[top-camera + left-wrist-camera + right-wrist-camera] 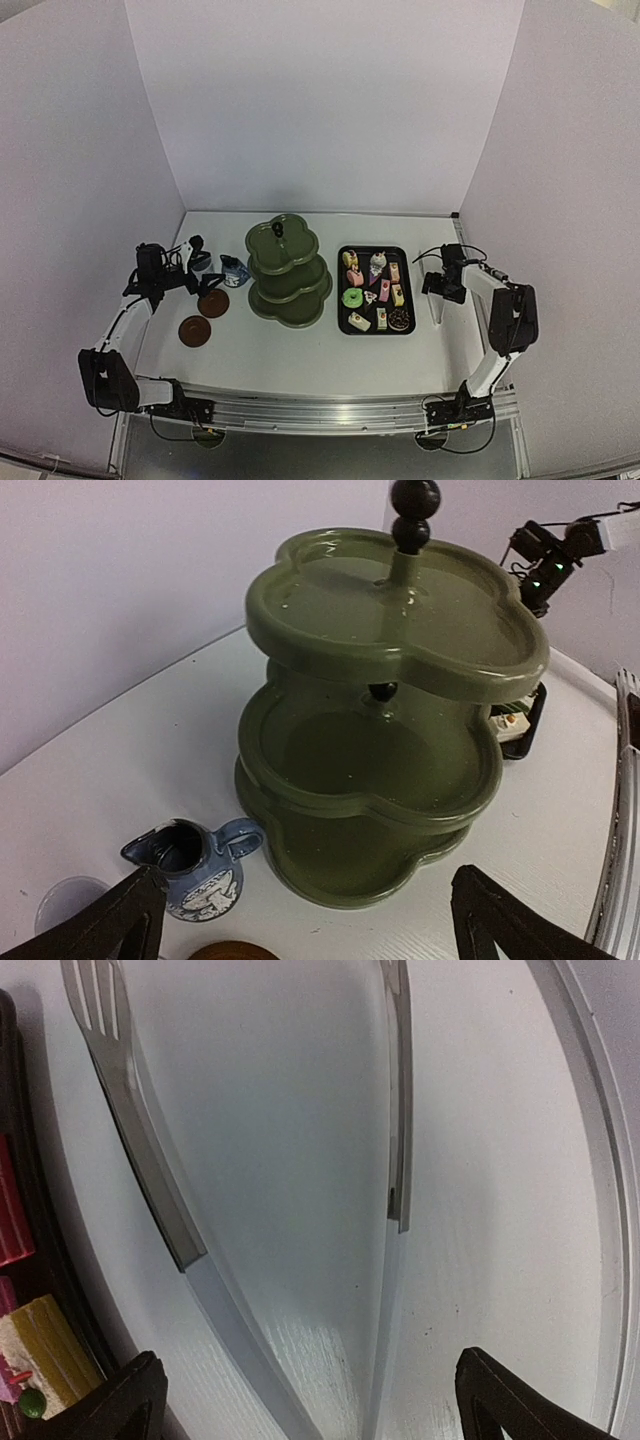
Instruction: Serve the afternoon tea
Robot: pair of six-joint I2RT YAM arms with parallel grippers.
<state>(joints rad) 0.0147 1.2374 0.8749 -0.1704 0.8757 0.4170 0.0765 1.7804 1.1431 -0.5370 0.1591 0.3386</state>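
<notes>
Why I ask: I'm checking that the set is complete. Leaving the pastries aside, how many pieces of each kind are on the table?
Green three-tier stand: 1
Dark blue jug: 1
Pale blue cup: 1
Brown saucers: 2
Black tray: 1
Metal tongs: 1
Total: 7

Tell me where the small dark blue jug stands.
In the top view, the small dark blue jug stands left of centre, close beside the dark green three-tier scalloped stand and just behind a round brown saucer.
</notes>
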